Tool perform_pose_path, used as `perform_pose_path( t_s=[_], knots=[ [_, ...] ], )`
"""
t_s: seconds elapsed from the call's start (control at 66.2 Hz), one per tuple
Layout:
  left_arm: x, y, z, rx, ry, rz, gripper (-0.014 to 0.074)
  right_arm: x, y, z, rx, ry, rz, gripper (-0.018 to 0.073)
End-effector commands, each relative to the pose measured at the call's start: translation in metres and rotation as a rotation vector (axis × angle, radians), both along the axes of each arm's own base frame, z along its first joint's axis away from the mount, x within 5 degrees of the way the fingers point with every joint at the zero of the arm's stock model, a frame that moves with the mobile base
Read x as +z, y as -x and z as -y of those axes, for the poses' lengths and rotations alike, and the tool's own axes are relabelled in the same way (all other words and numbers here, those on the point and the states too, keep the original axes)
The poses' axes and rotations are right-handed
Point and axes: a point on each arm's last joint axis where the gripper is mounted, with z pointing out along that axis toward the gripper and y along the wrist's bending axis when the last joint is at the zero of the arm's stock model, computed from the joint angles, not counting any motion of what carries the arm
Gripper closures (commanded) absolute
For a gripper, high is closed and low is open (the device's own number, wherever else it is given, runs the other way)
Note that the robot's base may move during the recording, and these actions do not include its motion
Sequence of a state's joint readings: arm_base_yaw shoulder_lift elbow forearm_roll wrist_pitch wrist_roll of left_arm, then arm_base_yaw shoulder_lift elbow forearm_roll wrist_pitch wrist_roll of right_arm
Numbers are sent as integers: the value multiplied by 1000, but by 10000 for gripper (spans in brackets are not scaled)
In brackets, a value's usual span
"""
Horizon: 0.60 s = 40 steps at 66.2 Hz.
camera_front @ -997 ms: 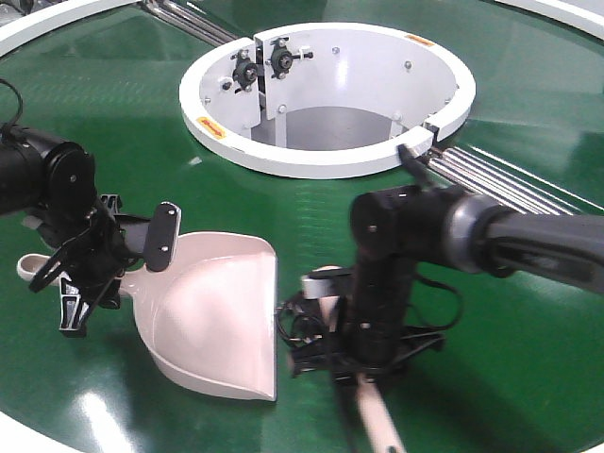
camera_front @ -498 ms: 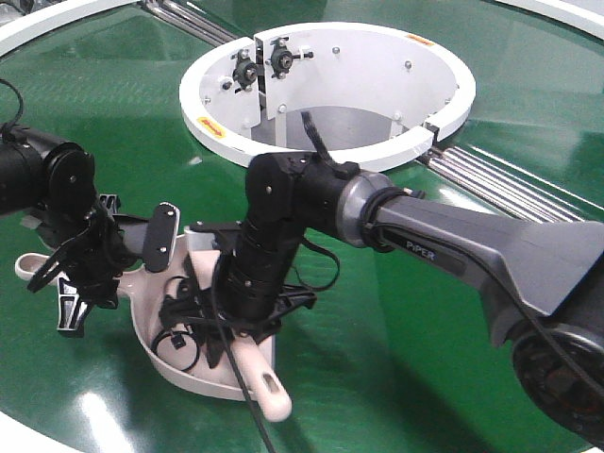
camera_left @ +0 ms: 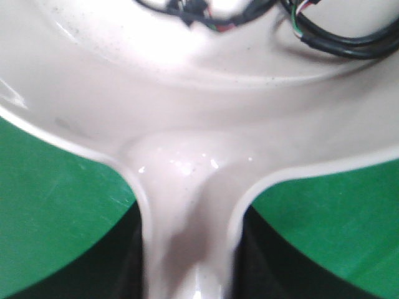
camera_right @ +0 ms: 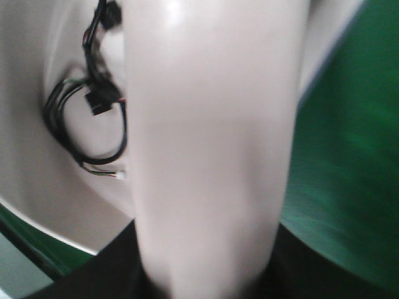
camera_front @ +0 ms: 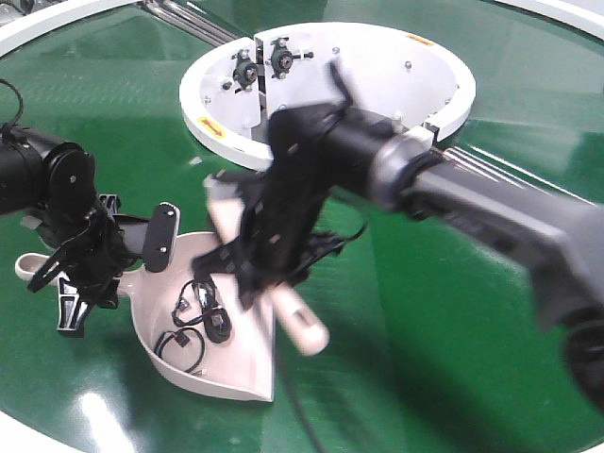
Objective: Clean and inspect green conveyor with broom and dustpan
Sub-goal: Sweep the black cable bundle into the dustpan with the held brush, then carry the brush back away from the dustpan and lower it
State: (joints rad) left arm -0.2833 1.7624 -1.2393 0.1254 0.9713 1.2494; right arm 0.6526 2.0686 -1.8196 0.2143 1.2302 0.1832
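Left jaws clamp the dustpan (camera_front: 243,370) handle; right jaws, arm (camera_front: 429,179) arched above it, grip the broom (camera_front: 302,326).

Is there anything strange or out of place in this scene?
Yes. Small black cables with connectors lie coiled inside the dustpan, which sits on the green conveyor. Wiring is unusual debris for a sweep. Otherwise, nothing looks spilled or damaged.

Showed a white ring-shaped hub (camera_front: 193,90) toward the far edge of the green conveyor (camera_front: 396,377), black fittings (camera_front: 260,64) bolted inside, orange labels (camera_front: 420,40) on its rim; caught pale glare (camera_front: 94,415) near-left.
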Motion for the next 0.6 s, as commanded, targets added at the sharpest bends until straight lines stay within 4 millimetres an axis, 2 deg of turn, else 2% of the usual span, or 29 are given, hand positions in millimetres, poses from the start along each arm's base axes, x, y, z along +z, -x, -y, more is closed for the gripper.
perform_pose_path(
  t_s=[0.0, 0.181, 0.453, 0.589],
  knots=[
    [23, -1, 2, 12, 33, 85, 603, 51, 5, 35, -6, -11, 82, 564],
    [23, -1, 2, 12, 33, 85, 603, 58, 6, 89, -56, 37, 118, 564],
    [23, -1, 2, 12, 33, 85, 603, 41, 28, 182, -194, 63, 136, 564],
    [23, -1, 2, 12, 33, 85, 603, 34, 38, 222, -267, 79, 141, 564]
  ],
)
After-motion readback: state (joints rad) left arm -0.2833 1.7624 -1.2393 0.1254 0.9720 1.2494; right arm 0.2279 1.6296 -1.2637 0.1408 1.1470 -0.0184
